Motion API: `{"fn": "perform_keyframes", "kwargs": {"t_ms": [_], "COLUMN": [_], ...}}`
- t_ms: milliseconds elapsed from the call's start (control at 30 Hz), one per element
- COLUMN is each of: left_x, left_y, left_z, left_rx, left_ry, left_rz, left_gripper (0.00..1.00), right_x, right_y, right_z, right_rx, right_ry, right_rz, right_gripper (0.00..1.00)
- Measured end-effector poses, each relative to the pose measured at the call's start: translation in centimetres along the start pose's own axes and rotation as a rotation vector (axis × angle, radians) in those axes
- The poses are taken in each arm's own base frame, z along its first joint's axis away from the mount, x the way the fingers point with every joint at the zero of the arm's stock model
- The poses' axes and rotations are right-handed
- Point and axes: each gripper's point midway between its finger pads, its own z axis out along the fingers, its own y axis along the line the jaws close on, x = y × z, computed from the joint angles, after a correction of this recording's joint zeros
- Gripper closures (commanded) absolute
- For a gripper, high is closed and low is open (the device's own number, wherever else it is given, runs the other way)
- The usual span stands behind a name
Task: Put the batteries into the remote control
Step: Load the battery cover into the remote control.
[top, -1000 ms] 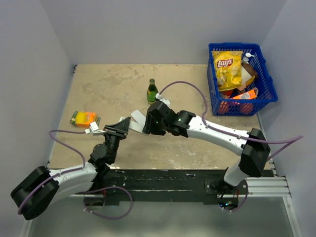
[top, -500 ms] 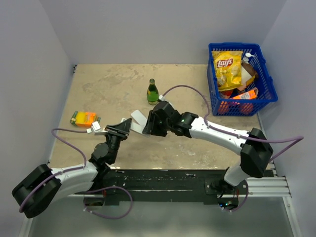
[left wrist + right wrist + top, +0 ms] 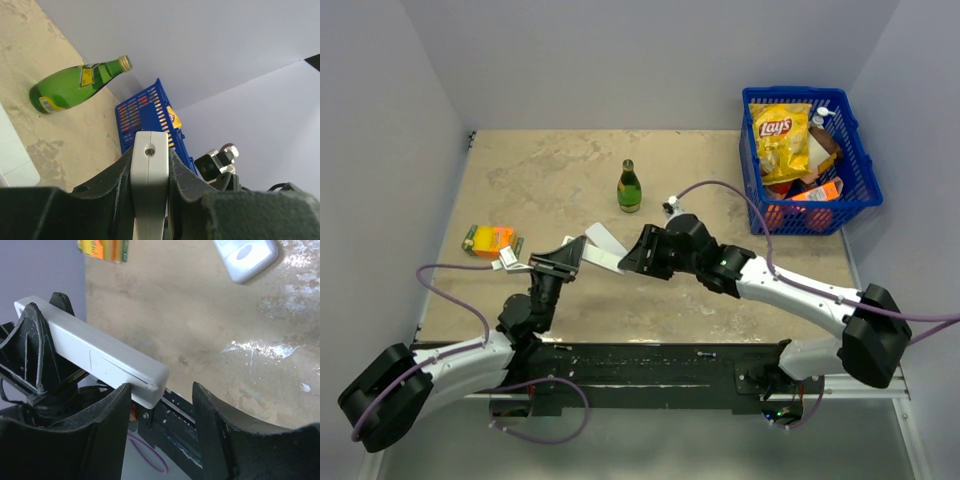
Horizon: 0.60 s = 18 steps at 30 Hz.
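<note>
The left pincer [image 3: 150, 157] was clamped on the white remote control [image 3: 100, 360], gripping the long bar across its width and holding it above the tan surface [image 3: 540, 170], with one end jutting toward the right arm. The right pincer [image 3: 161, 390] had its fingers [image 3: 107, 435] spread and gripped nothing; the remote's near end lay just beside one of them, at the mouth of the gap. The batteries could not be made out in any view. A second white device with a grey oval [image 3: 245, 257] lay flat on the surface beyond the remote. An orange-and-green pack [image 3: 488, 239] sat near the surface's left edge. A green bottle [image 3: 629, 187] stood upright mid-surface. A blue basket [image 3: 807, 218] holding a yellow chip bag [image 3: 780, 135] occupied the far right corner.
</note>
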Motion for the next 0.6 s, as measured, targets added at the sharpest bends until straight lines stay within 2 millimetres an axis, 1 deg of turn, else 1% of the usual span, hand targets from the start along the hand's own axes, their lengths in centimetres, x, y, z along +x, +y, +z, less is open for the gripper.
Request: {"fn": "perform_keyframes", "kwargs": {"t_ms": [133,267,333,400,467,600], "left_x": [-0.9,-1.3,-1.3,-1.4,-1.4,-1.3], "left_y": [-1.5,-2.3,-2.7,-4.0,-4.8,-5.4], "left_z": [-0.1,-0.2,-0.3,-0.5,-0.7,-0.8], "left_rx": [0.046,0.070,0.084,0.129,0.160,0.185], "left_ry": [-0.025,-0.034,-0.031,-0.021,-0.014,-0.001], "left_rz": [-0.033,-0.052,-0.082,-0.127,-0.149,-0.166], "left_gripper": [1.00,1.00,1.00,1.00,1.00,1.00], "right_x": [-0.5,-1.0,-1.1,-0.9,-0.5,-0.5], "right_y": [0.0,0.0,-0.5,-1.3,-2.1,-2.1], "right_z": [-1.3,-2.2,-2.2,-1.8,-1.5,-1.9], "right_rx": [-0.098,-0.205,-0.233,-0.256,-0.265,-0.284], "right_ry": [-0.035,-0.059,-0.067,-0.061,-0.048,-0.047], "right_rz": [0.008,0.013,0.013,0.016,0.019,-0.044], "right_gripper": [0.46,0.46,0.46,0.46,0.45,0.40]}}
